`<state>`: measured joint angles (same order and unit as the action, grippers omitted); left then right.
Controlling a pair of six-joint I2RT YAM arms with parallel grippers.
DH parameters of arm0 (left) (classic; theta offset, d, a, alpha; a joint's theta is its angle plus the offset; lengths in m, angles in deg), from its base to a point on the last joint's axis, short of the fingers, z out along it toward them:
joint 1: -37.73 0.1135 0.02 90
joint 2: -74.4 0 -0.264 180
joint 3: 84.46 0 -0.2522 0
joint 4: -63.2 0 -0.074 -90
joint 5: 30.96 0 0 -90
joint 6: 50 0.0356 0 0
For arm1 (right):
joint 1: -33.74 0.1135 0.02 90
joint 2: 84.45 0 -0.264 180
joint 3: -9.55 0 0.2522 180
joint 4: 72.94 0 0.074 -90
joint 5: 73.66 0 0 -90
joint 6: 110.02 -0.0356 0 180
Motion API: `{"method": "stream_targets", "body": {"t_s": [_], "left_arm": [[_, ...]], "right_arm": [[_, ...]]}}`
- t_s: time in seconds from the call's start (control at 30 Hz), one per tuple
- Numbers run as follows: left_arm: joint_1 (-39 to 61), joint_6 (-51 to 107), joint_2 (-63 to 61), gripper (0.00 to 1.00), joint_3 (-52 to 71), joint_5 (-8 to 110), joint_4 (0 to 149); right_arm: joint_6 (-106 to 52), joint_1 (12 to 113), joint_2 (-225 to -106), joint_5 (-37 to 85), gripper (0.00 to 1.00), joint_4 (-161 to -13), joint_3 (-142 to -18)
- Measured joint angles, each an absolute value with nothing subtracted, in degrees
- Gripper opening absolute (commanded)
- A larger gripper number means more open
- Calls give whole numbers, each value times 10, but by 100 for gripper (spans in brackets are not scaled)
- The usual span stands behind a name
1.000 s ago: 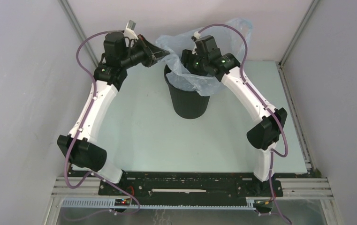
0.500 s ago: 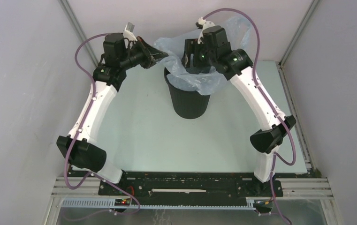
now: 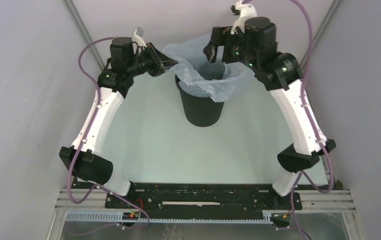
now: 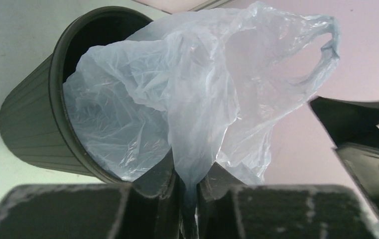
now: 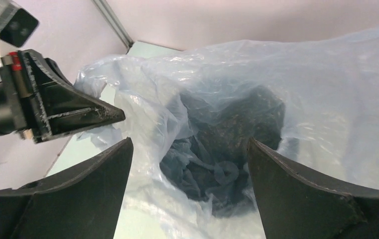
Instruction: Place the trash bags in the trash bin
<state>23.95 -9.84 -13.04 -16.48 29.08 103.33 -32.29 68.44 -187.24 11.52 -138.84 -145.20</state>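
Sitting in the black trash bin (image 3: 201, 111) on the counter (image 3: 148, 145), the pale blue trash bag (image 3: 228, 80) is spilling over the rim, while the left end effector (image 3: 174, 64) is pinching its edge tight and the right end effector (image 3: 213, 46) is hanging above with fingers spread wide.

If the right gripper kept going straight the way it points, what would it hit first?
Most likely the raised film of the trash bag above the trash bin, since the open right gripper faces the bag's mouth; depth is unclear.
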Motion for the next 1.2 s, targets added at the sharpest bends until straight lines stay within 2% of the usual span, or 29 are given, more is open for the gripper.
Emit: {"method": "stream_targets", "body": {"t_s": [0.17, 0.4, 0.63, 0.8, 0.87, 0.93, 1.1, 1.2], "left_arm": [[240, -81, -126, 45, -166, 303, 1062], [240, -79, -102, 65, -166, 309, 1084], [240, -78, -65, 72, -166, 315, 1094], [240, -75, -61, 75, -165, 321, 1110], [240, -75, -60, 73, -163, 325, 1115], [238, -75, -56, 66, -157, 330, 1117], [235, -84, -52, 39, -152, 333, 1116], [235, -91, -54, 30, -152, 333, 1108]], "right_arm": [[-304, 670, -1762, 89, 95, -1395, -1380], [-309, 583, -1616, 79, 95, -1397, -1287], [-319, 506, -1590, 147, 96, -1386, -1218], [-326, 473, -1643, 224, 96, -1366, -1197], [-336, 469, -1664, 244, 96, -1353, -1186], [-350, 466, -1669, 260, 96, -1335, -1158], [-431, 456, -1649, 305, 97, -1262, -1029], [-485, 455, -1643, 325, 95, -1216, -967]]}}
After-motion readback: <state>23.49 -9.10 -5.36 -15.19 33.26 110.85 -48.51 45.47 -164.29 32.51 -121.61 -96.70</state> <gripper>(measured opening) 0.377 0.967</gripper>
